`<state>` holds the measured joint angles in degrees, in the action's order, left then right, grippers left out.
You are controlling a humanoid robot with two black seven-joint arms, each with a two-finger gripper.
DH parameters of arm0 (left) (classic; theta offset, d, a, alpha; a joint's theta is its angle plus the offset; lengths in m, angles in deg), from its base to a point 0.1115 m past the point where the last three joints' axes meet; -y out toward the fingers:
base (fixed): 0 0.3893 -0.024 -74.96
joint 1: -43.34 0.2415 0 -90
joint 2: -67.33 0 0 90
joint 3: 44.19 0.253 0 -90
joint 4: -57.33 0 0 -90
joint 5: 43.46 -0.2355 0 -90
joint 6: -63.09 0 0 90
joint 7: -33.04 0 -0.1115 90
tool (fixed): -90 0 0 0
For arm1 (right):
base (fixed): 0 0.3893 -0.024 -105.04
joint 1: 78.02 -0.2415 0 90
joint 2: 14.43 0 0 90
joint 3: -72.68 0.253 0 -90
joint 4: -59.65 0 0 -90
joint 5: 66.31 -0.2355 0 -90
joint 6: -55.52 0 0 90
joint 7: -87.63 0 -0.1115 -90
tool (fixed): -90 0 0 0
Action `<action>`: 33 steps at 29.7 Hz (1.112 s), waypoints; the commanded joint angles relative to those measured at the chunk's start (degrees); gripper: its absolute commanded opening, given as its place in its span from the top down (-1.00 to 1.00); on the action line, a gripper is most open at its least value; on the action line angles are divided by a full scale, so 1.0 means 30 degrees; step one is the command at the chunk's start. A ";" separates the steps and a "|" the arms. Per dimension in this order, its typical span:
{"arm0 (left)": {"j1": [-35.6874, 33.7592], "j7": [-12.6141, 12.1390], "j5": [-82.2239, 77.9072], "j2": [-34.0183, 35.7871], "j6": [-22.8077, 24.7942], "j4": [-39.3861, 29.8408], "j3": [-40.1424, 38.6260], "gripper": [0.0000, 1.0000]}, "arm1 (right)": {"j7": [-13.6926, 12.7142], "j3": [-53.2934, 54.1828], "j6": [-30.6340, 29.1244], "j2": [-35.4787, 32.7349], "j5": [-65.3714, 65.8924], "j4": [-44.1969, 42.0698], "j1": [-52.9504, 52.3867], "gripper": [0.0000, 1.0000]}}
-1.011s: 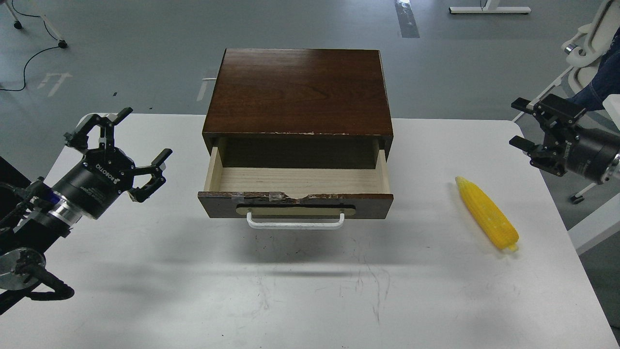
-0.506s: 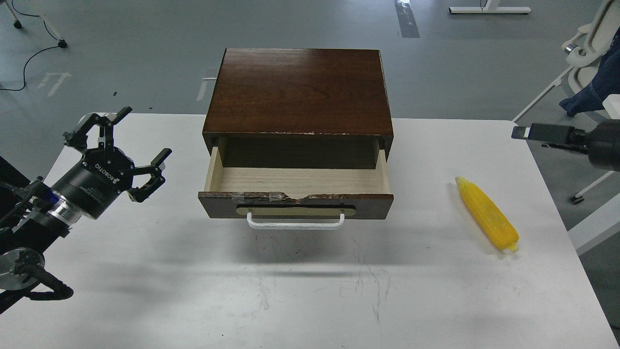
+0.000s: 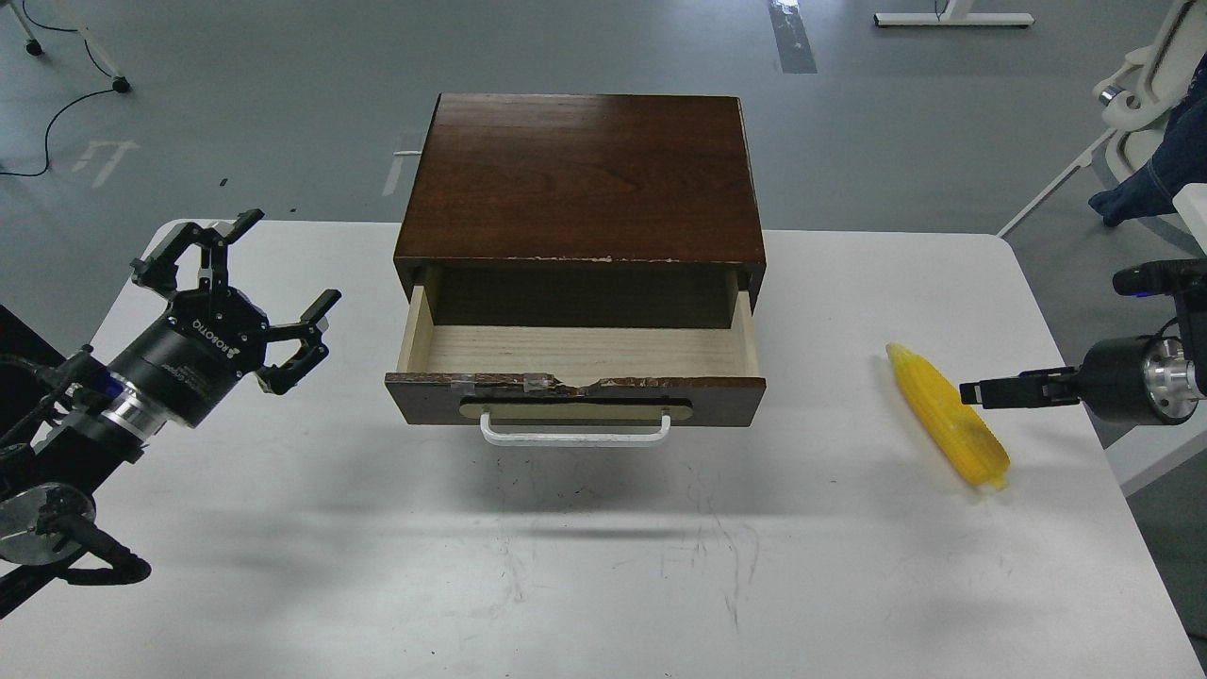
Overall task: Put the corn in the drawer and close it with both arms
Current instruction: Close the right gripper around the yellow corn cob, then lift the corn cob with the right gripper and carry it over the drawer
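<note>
The yellow corn (image 3: 934, 405) lies on the white table (image 3: 603, 566) to the right of the drawer, slanted with its thin end toward the far side. The dark-brown drawer (image 3: 575, 389) stands pulled open, its pale wood inside (image 3: 580, 349) empty and its white handle (image 3: 575, 436) facing me. My left gripper (image 3: 240, 273) is open and empty, hovering left of the drawer's left corner. My right gripper (image 3: 981, 391) comes in from the right, seen edge-on as a thin black bar. Its tip overlaps the corn's right side at mid length. I cannot tell its fingers apart.
The dark-brown cabinet (image 3: 580, 174) holding the drawer sits at the table's far middle. The table's right edge is close behind the corn. A white chair with blue cloth (image 3: 1146, 141) stands off the table at far right.
My right gripper has dropped from high at the right edge, turned edge-on and come down next to the corn. My left gripper has stayed in place. The corn and drawer have not moved.
</note>
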<state>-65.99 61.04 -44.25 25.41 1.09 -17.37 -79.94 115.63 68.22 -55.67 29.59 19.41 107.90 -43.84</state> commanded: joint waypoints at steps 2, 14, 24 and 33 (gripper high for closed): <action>0.0116 -0.0001 0.0000 0.0028 0.0000 -0.0001 -0.0005 -1.00 | -0.0001 -0.0300 0.0264 0.1083 -0.0011 -0.0493 0.0004 -1.00; 0.0117 -0.0001 0.0029 0.0028 0.0000 -0.0001 -0.0005 -1.00 | -0.0001 -0.1530 0.0265 0.1848 -0.0011 -0.0817 0.0092 -0.75; 0.0117 -0.0001 0.0000 -0.0030 0.0000 -0.0001 -0.0005 -1.00 | -0.0001 -0.1677 0.0294 0.1351 -0.0158 0.0206 -0.0288 1.00; 0.0087 -0.0001 0.0000 -0.0030 0.0000 -0.0059 -0.0034 -1.00 | -0.0001 -0.1676 0.0119 -0.0320 -0.3018 0.3893 -0.6985 0.95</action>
<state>-65.65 61.04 -44.25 25.34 1.09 -17.39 -79.96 115.62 63.76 -54.72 29.55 15.99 115.65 -56.44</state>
